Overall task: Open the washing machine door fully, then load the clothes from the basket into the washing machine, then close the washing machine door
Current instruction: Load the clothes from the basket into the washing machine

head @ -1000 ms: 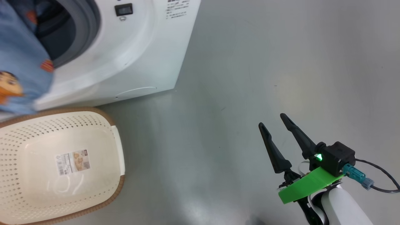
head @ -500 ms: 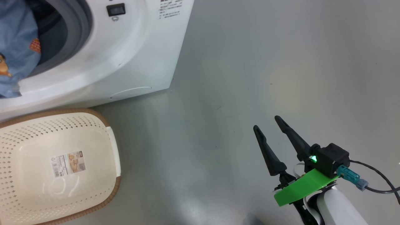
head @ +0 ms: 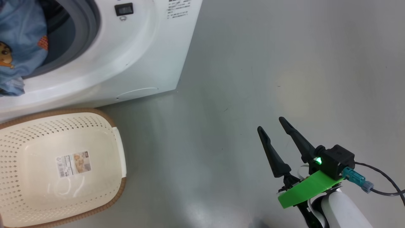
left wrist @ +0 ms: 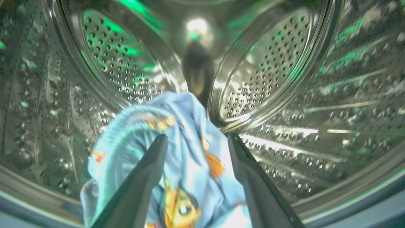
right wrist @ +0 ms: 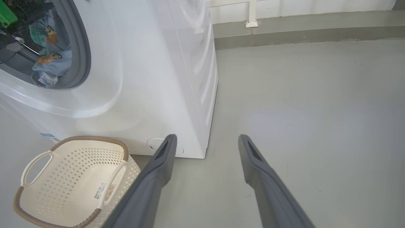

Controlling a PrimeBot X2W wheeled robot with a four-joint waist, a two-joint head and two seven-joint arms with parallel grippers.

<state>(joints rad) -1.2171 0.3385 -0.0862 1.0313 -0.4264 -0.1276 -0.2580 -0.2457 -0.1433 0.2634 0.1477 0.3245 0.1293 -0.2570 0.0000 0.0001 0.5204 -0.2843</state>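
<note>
1. The left gripper (left wrist: 196, 139) stands open inside the washing machine (head: 142, 57), with the blue clothes (left wrist: 190, 126) between its fingers (left wrist: 148, 177).
2. The right gripper (head: 269, 124) is open above the floor (head: 253, 63), right of the basket (head: 118, 148).

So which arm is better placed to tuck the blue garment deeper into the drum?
Left. The left end effector, open, sits inside the drum, fingers straddling the blue garment. The right end effector hangs over the floor, away from the washing machine.

Grey floor (head: 269, 63) w/ white washing machine (head: 133, 60); cream basket (head: 95, 126) just beside its front
</note>
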